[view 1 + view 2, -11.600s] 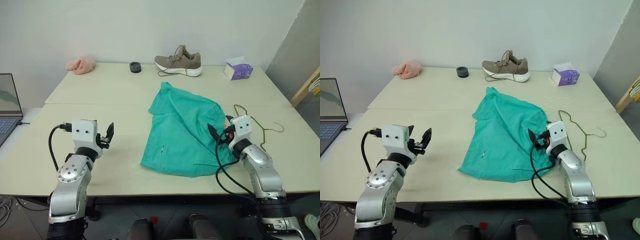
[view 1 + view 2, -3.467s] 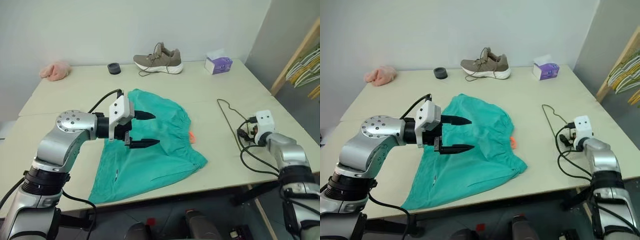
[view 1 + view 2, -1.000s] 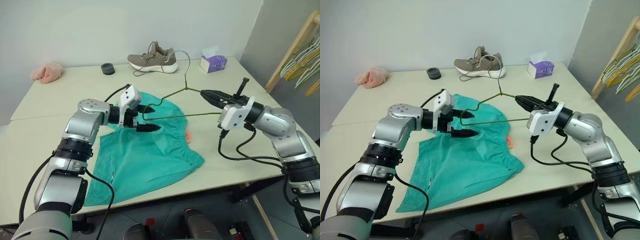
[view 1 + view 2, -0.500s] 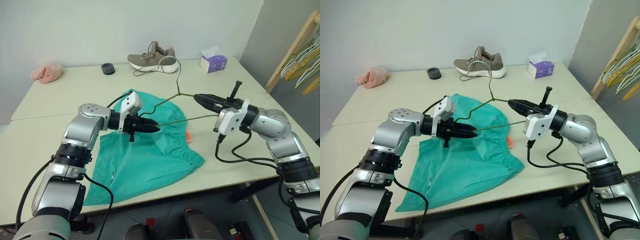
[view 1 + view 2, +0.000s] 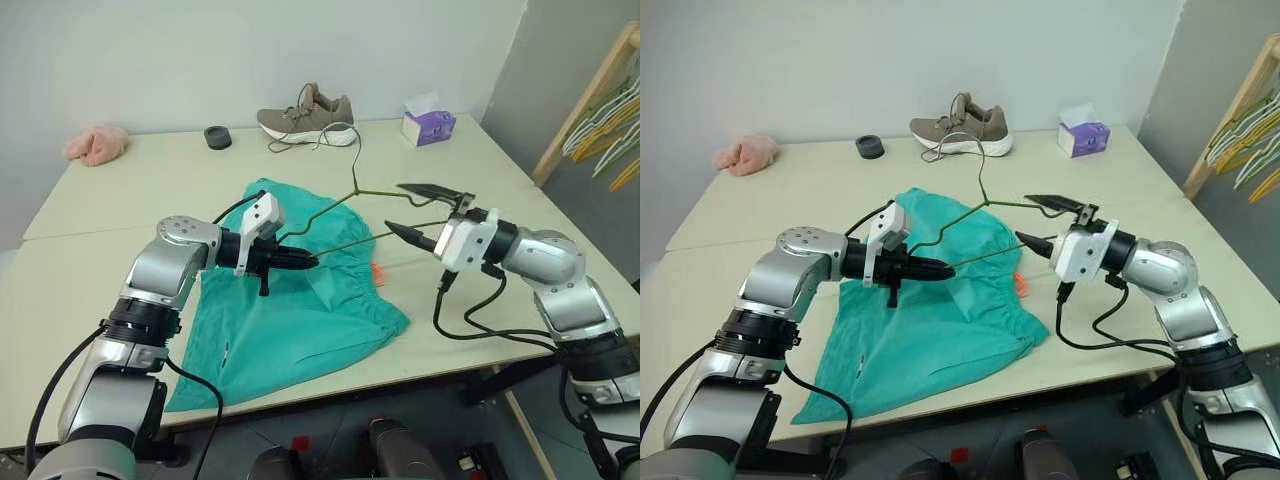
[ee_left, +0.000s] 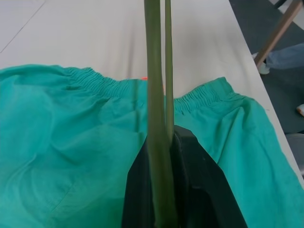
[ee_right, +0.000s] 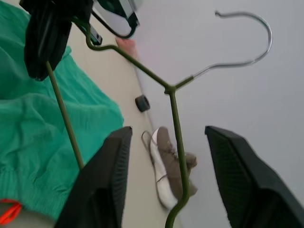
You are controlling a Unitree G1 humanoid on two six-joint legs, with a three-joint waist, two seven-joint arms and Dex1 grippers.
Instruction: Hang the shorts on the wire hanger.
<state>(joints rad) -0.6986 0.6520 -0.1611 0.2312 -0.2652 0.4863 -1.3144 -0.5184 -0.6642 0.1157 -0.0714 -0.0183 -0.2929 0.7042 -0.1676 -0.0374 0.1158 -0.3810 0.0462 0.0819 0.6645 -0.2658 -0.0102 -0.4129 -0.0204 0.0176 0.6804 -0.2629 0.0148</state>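
Left eye view first: my left hand (image 5: 305, 262) sits at about nine o'clock of the scene's middle, fingers pressed together on one corner of the wire hanger (image 5: 340, 205). The left wrist view confirms it, with the wire running up between my black fingers (image 6: 190, 190).

Moving toward the centre, the hanger stands clear of the table (image 5: 120, 200), its hook (image 5: 352, 135) rising toward twelve o'clock. The shorts (image 5: 290, 310) lie flat below it, their waistband (image 5: 385, 300) toward three o'clock and an orange drawstring (image 5: 377, 273) peeking out at the edge. No part of them is on the wire.

Further right, my right hand (image 5: 412, 210) is spread wide, one finger above and one below the hanger's far end, gripping nothing. So I judge the hanger picked up and passed to my left hand, with the main work remaining: threading the shorts over the bar.

Around the far edge, from ten o'clock to one o'clock, sit a pink fluffy cloth (image 5: 92, 143), a small black ring (image 5: 216, 136), a sneaker (image 5: 305, 113) and a tissue box (image 5: 427, 125). All lie well apart from the shorts. A rack with other hangers (image 5: 600, 120) stands off the table at two o'clock. I judge only my own spread right hand crowds the wire.
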